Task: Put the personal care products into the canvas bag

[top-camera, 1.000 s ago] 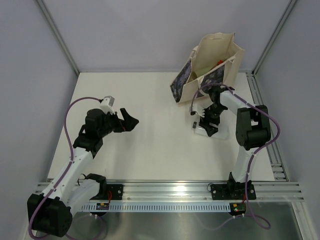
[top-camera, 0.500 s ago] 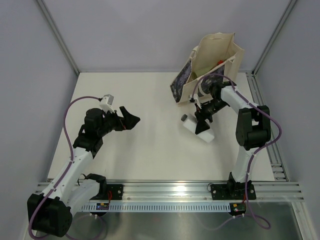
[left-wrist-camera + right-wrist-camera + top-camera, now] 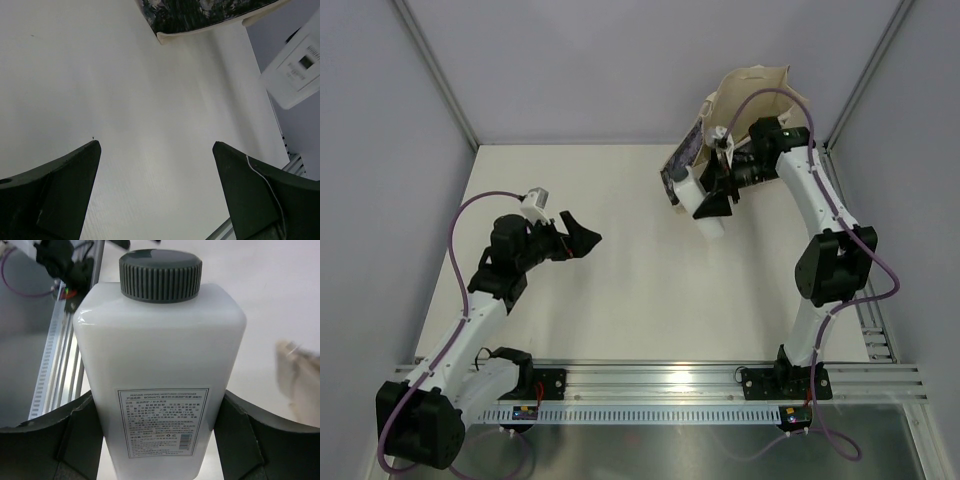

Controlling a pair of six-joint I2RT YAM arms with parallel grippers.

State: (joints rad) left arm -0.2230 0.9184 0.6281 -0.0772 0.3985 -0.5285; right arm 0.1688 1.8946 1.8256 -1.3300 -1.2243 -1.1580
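My right gripper (image 3: 713,197) is shut on a white bottle (image 3: 711,226) with a grey ribbed cap and holds it in the air just in front of the canvas bag (image 3: 750,95). In the right wrist view the bottle (image 3: 160,365) fills the space between the fingers (image 3: 55,440), label facing the camera, and a cream edge of the bag (image 3: 300,370) shows at right. My left gripper (image 3: 582,238) is open and empty over the left of the table. Its wrist view shows both fingers (image 3: 55,190) apart above bare table, with the bag's dark patterned panel (image 3: 200,12) at top. Other products are hidden.
The bag stands at the back right, close to the rear wall and a metal frame post (image 3: 865,75). An aluminium rail (image 3: 660,375) carrying both arm bases runs along the near edge. A white labelled object (image 3: 295,70) shows at right in the left wrist view.
My right gripper has lifted the white bottle off the table and carried it up and back to the bag's front. The left arm has barely moved.
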